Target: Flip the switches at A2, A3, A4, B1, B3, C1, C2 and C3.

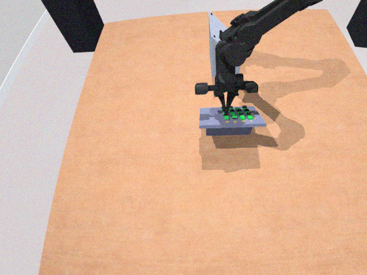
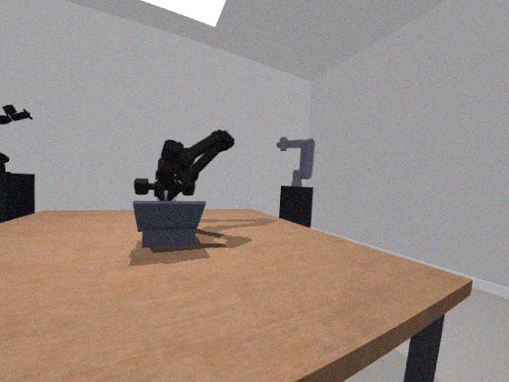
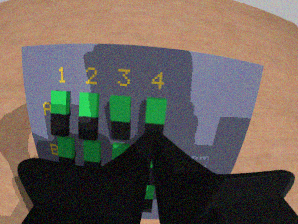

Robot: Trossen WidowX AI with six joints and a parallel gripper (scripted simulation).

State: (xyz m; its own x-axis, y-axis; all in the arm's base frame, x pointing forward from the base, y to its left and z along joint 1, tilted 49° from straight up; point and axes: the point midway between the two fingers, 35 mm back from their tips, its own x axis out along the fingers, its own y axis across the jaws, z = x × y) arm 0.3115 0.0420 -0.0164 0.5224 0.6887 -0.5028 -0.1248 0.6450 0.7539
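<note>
You have the gripper (image 1: 226, 112) (image 2: 165, 197) (image 3: 152, 136) closed with nothing in it, tips pointing down at the near end of switch A4 (image 1: 227, 117) (image 3: 156, 111). The switch panel (image 1: 206, 123) (image 2: 169, 216) (image 3: 231, 95) is on the table (image 1: 157, 203) (image 2: 273, 291) (image 3: 125, 22), below the wrist. Clock directions are in the wrist view, 12 toward the lettered row farthest from the arm. A4's green end is at 12 from the tips; A3 (image 1: 234, 116) (image 3: 120, 109) is around 10. You can't tell contact or a finished press from here, so I read the step as working A4. Main risk: B4 must stay as it is, and it looks to be at 6, hidden under the fingers. If the tips slip off A4's near edge or drag toward 6 on the way out, they could knock it. Pressing too near A4's pivot may leave it half thrown; pressing the end that's already down does nothing but load the panel. Sliding toward 9 without enough lift could catch A3. Shadow over columns 3 and 4 makes tilt hard to judge, so back off and check A4 before you call it done; lift straight up before any sideways move
</note>
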